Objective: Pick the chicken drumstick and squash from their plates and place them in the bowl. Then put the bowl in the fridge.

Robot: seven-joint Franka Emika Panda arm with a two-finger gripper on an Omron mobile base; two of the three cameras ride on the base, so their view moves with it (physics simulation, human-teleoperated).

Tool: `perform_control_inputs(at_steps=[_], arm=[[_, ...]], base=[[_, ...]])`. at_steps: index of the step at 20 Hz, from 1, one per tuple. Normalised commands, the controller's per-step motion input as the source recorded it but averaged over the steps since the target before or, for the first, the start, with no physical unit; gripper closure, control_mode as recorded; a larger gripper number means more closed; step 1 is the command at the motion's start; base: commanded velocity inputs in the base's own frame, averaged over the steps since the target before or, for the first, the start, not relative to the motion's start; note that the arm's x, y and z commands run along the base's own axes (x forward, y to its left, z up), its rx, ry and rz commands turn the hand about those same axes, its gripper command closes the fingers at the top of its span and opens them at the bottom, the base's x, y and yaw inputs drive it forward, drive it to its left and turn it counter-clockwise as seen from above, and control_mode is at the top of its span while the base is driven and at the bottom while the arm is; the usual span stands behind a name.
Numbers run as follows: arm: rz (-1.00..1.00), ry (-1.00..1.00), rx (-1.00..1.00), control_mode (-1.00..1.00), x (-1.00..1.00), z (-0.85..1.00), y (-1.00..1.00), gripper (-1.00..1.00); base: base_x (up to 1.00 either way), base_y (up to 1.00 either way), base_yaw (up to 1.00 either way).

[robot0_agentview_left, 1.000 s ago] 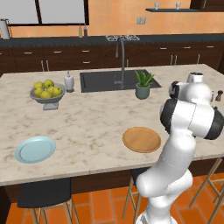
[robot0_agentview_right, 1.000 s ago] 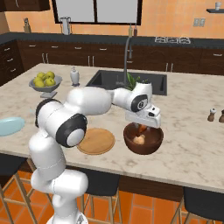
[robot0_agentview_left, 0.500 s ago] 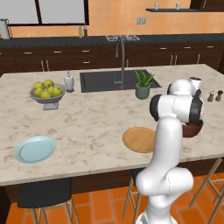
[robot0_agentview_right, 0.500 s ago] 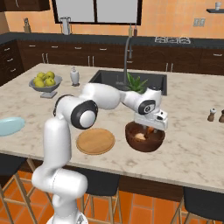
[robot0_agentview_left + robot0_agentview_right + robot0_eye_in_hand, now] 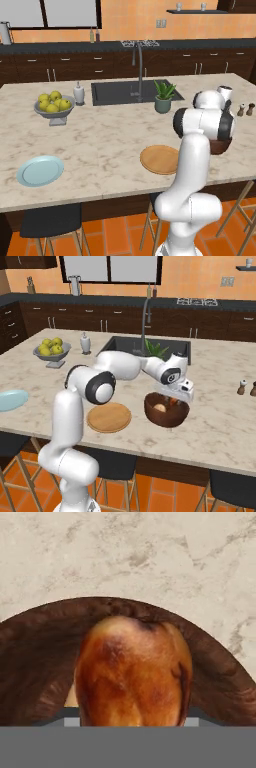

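A glossy reddish-brown chicken drumstick (image 5: 134, 672) sits right at the robot's fingers (image 5: 172, 402), over the dark wooden bowl (image 5: 166, 415) on the marble tabletop (image 5: 220, 426), with a pale squash (image 5: 160, 407) inside the bowl; whether the fingers pinch it cannot be told.

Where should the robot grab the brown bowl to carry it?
Probably the bowl by its rim, one finger inside and one outside, coming from above. The bowl is too wide to span, and the near rim looks free, while the chicken drumstick and squash lie inside.
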Motion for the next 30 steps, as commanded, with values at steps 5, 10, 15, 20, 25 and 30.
perform_control_inputs(at_steps=[5, 10, 15, 20, 25, 30], arm=[[-0.02, -0.03, -0.09, -1.00, -0.11, 0.79, 0.55, -1.00], [-0.11, -0.04, 0.02, -1.00, -0.41, 0.79, 0.05, -1.00], [-0.27, 0.00, 0.27, -1.00, -1.00, 0.04, -0.55, -1.00], [-0.28, 0.01, 0.18, -1.00, -0.95, -0.08, -0.38, -1.00], [-0.08, 0.02, 0.00, -1.00, -0.52, -0.53, 0.33, -1.00], [-0.10, -0.02, 0.00, -1.00, 0.12, -0.32, 0.28, -1.00]], base=[[0.00, 0.00, 0.00], [0.00, 0.00, 0.00], [0.00, 0.00, 0.00], [0.00, 0.00, 0.00], [0.00, 0.00, 0.00], [0.00, 0.00, 0.00]])
